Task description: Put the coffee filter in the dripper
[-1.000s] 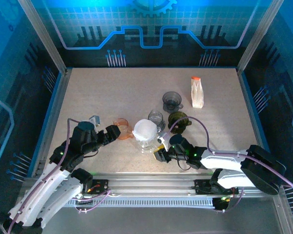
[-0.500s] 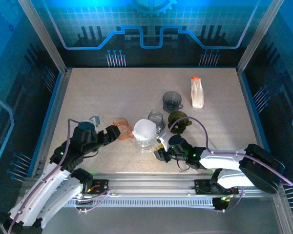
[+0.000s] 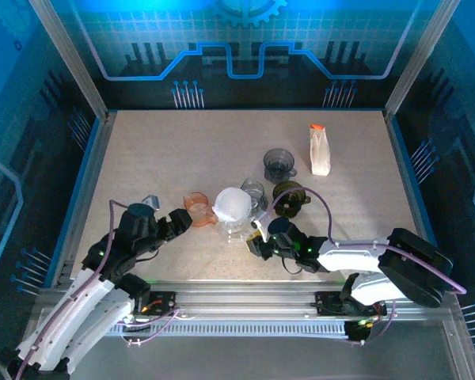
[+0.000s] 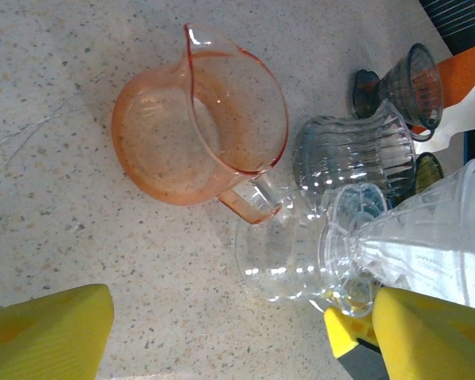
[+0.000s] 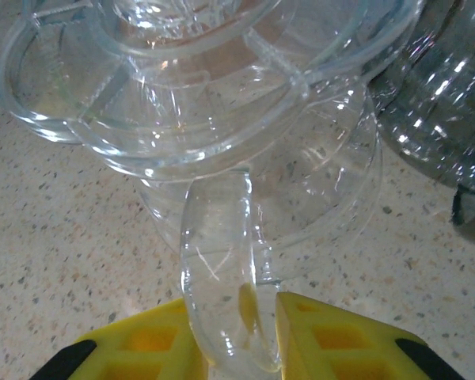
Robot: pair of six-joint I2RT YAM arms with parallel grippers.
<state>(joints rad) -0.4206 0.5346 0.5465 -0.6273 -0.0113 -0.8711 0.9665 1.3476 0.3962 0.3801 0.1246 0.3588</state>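
No legible text, brand, number or label was present. The blue printed back panel (image 3: 142, 32) carried a gear emblem (image 3: 250, 9) and circuit-style line art, without lettering. The white flat pouch with an orange cap (image 3: 320, 152) showed no print that could be read.
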